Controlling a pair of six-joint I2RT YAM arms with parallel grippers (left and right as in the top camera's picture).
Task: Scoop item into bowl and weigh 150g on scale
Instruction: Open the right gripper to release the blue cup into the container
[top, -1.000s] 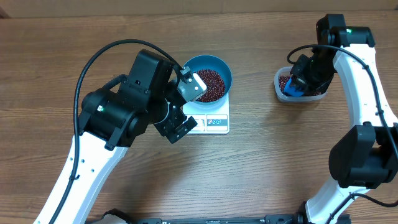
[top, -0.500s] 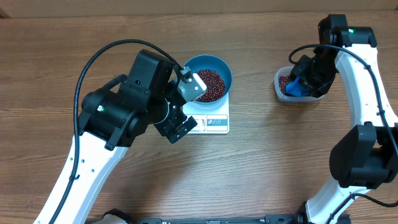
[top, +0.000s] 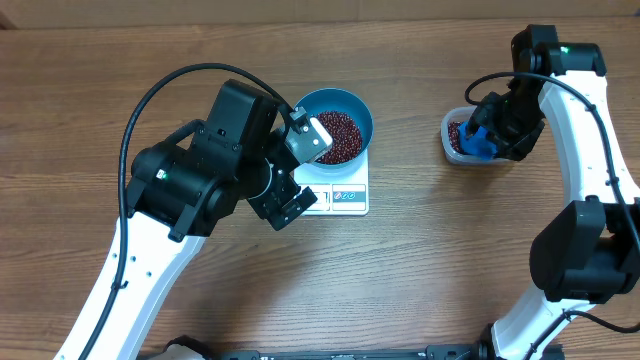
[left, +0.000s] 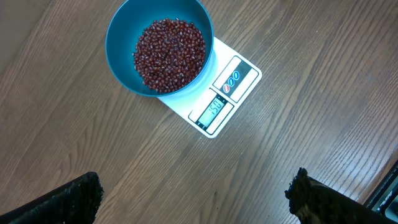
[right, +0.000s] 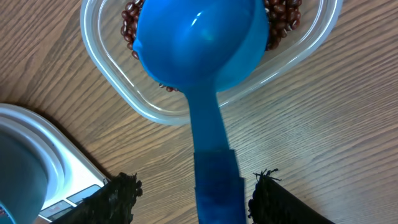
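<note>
The left pincer (left: 193, 190) gapes wide, the bowl (left: 121, 37) of beans (left: 169, 53) on the scale (left: 221, 93) ahead of it. The right pincer (right: 196, 183) is spread, astride the scoop (right: 199, 43) handle without touching it.

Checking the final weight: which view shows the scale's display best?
Left wrist: the scale has its display facing the camera unobstructed, digits apparently 150. Overhead shows it tiny and unreadable. Right wrist catches only the scale's corner.
</note>
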